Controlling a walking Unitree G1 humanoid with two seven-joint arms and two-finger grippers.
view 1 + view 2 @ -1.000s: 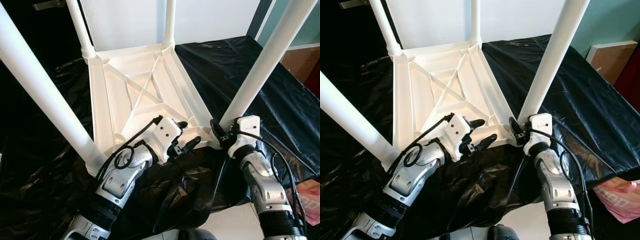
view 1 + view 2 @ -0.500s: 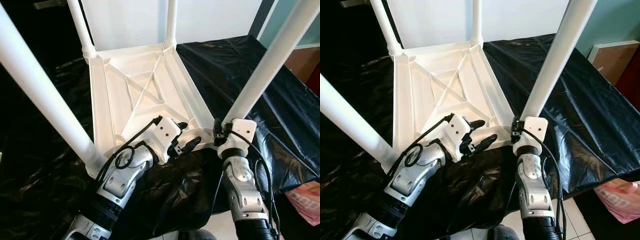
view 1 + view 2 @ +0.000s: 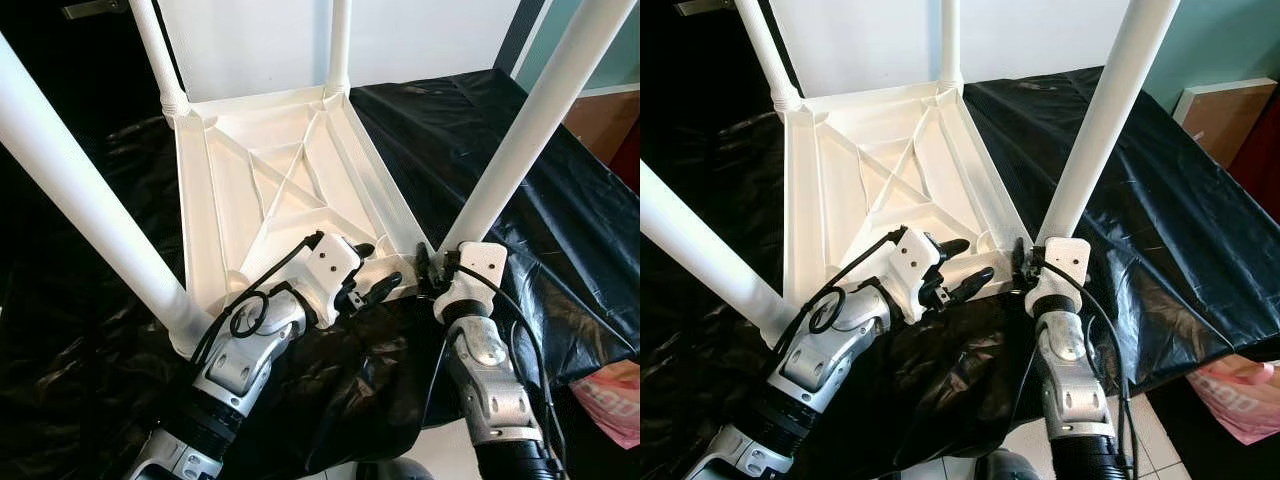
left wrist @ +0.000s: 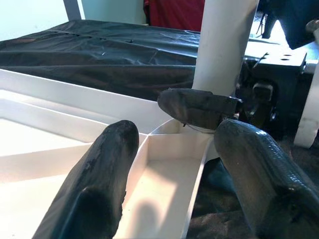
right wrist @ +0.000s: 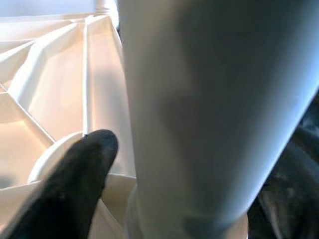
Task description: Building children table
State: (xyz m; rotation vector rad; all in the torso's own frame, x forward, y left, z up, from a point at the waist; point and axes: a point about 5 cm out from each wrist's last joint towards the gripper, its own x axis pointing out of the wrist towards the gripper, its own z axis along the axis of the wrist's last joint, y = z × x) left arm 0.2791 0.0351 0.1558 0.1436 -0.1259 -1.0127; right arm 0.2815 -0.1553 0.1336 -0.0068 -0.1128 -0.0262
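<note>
You are looking down on the white children's table, lying upside down on a black plastic sheet with its ribbed underside facing up and all four legs standing in their corner sockets. It is filling the middle of the head views, from about 11 o'clock to 5 o'clock.

The step in hand, as I judge it, is seating the last leg: the near right leg, rising toward 1 o'clock, is the one your right arm is tending. Your right gripper is sitting at that leg's base, around 5 o'clock from the tabletop's centre, and its fingers are closing round the tube. Your left gripper is resting at the tabletop's near edge, at 6 o'clock, with its fingers spread and holding nothing.

The next move probably calls for turning or pressing the leg home in its socket while the left gripper is steadying the frame. Watch that the tabletop is not sliding on the slick sheet.

The right wrist view is giving you what the head views cannot: the leg's tube passing close beside one black finger and meeting its round socket. The left wrist view is showing the spread fingers straddling the corner ribs, with a fingertip of the right gripper beside the leg just beyond.
</note>
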